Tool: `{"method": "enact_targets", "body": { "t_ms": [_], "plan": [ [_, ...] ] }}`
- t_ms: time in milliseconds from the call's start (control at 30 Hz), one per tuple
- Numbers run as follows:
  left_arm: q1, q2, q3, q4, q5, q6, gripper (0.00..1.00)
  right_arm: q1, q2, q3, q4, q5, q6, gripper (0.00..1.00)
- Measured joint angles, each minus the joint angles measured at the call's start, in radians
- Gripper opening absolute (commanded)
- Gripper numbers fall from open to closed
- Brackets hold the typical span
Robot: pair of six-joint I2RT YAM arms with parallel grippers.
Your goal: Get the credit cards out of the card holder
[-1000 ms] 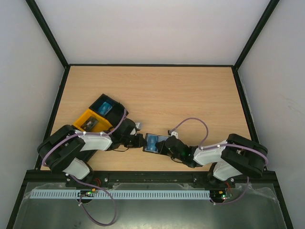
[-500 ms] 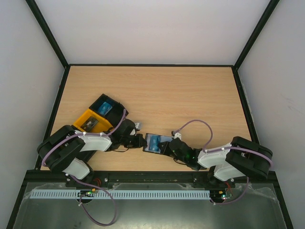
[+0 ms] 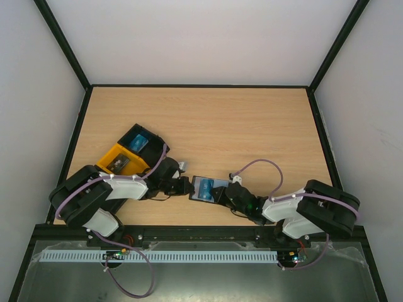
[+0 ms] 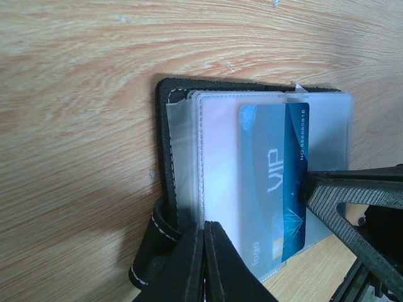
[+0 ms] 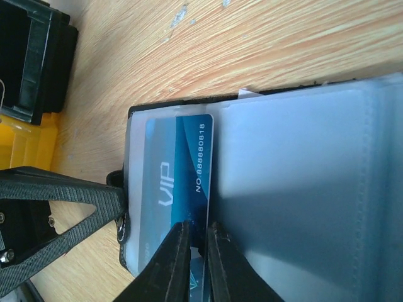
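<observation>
Down at the table's (image 3: 252, 126) near edge, between the two arms, the holder (image 3: 203, 187) lies open and flat on the wood. The left gripper (image 4: 204, 251) has its jaws pressed fully together, tips at the holder's black stitched edge beside the strap; whether any of it is pinched between them I cannot tell. A blue card (image 4: 293, 182) marked VIP sits in a clear pocket, one long strip of it bare past the pocket's mouth, and a pinkish tint (image 4: 217, 163) shows through the sleeves next to it. The right gripper (image 5: 196, 251) is closed to a thin slit on that bare strip of the card, about midway along its long edge. In the left wrist view one of its fingers (image 4: 352, 201) touches the card's edge. An orange tray (image 3: 123, 157) lies just left of the left gripper, apart from the holder.
</observation>
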Motion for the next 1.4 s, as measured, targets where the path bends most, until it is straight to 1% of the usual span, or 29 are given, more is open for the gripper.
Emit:
{"method": "enact_targets", "body": {
  "t_ms": [133,433,667,933,1033,1200,1400],
  "plan": [
    [-0.002,0.000,-0.002,0.002,-0.002,-0.005,0.03,-0.009,0.019,-0.007,0.043,-0.018,0.012,0.17],
    [-0.008,0.000,-0.002,0.004,-0.013,-0.012,0.03,-0.018,0.053,-0.014,0.107,-0.044,0.024,0.17],
    [-0.016,0.000,-0.002,0.005,-0.026,-0.012,0.03,-0.030,0.071,-0.014,0.127,-0.057,0.050,0.20],
    [-0.016,0.000,-0.002,0.006,-0.026,-0.012,0.03,-0.034,0.071,0.017,0.074,-0.054,0.060,0.19],
    [-0.016,0.000,-0.002,0.006,-0.026,-0.012,0.03,-0.034,0.071,0.020,0.071,-0.054,0.060,0.16],
    [-0.016,0.000,-0.002,0.006,-0.026,-0.012,0.03,-0.035,0.085,0.019,0.077,-0.053,0.058,0.02],
    [-0.017,0.000,-0.002,0.006,-0.027,-0.013,0.03,-0.035,0.064,-0.002,0.092,-0.044,0.064,0.02]
  ]
}}
